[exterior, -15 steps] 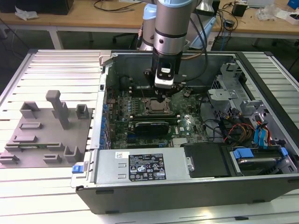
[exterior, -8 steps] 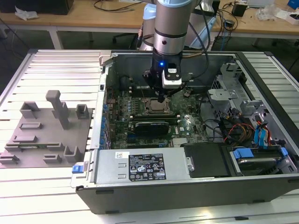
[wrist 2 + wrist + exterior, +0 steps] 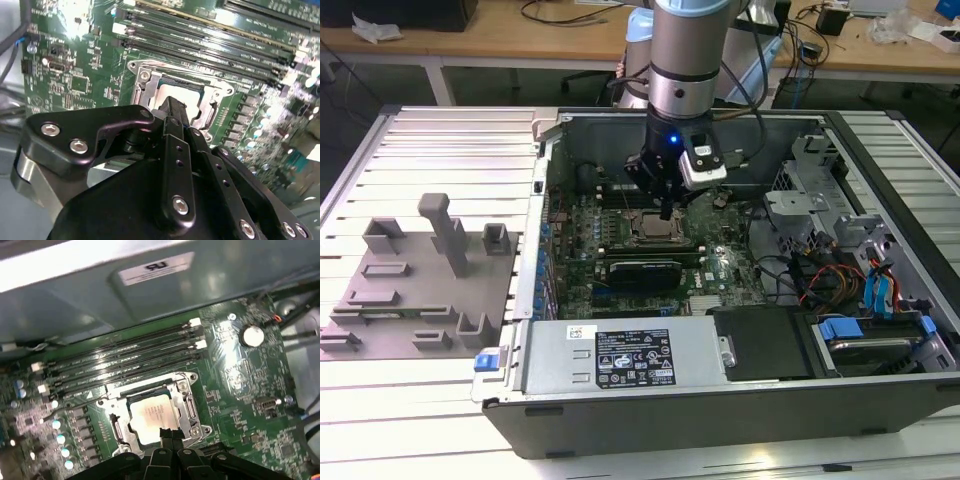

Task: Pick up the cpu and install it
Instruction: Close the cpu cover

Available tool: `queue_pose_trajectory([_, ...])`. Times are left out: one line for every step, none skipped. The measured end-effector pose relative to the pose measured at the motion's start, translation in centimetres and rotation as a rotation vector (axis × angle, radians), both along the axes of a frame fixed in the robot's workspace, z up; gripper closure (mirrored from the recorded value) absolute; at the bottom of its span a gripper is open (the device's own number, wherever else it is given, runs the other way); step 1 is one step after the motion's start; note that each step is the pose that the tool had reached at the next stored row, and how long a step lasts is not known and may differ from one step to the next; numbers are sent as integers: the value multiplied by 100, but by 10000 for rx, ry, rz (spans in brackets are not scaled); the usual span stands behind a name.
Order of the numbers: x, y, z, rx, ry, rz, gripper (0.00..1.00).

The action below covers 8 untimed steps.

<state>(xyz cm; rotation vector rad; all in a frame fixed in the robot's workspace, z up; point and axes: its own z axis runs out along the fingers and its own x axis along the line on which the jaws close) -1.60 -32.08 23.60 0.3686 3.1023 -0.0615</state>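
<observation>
Already seated in its socket (image 3: 187, 403), the cpu (image 3: 152, 417) lies just beneath the clenched, empty hand (image 3: 168, 432).

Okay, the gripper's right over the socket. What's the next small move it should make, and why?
Probably a short, straight lift. The cpu already lies flat in the socket, and the gripper hangs just above the chip's edge, shut and holding nothing, so rising should clear the socket without nudging the chip.
</observation>
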Motion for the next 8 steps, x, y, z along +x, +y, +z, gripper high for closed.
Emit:
queue_pose_trajectory([0, 0, -1, -1, 0, 209, 89])
queue_pose_trajectory([0, 0, -2, -1, 1, 404, 89])
queue_pose_trajectory([0, 0, -4, 0, 1, 567, 89])
queue_pose_trajectory([0, 0, -5, 0, 0, 747, 89])
queue_pose_trajectory([0, 0, -9, 2, -1, 1058, 89])
queue_pose_trajectory([0, 0, -16, 2, -2, 1414, 89])
queue_pose_trajectory([-1, 0, -17, 0, 0, 1544, 89])
queue_pose_trajectory([-1, 0, -16, -1, 1, 1587, 89])
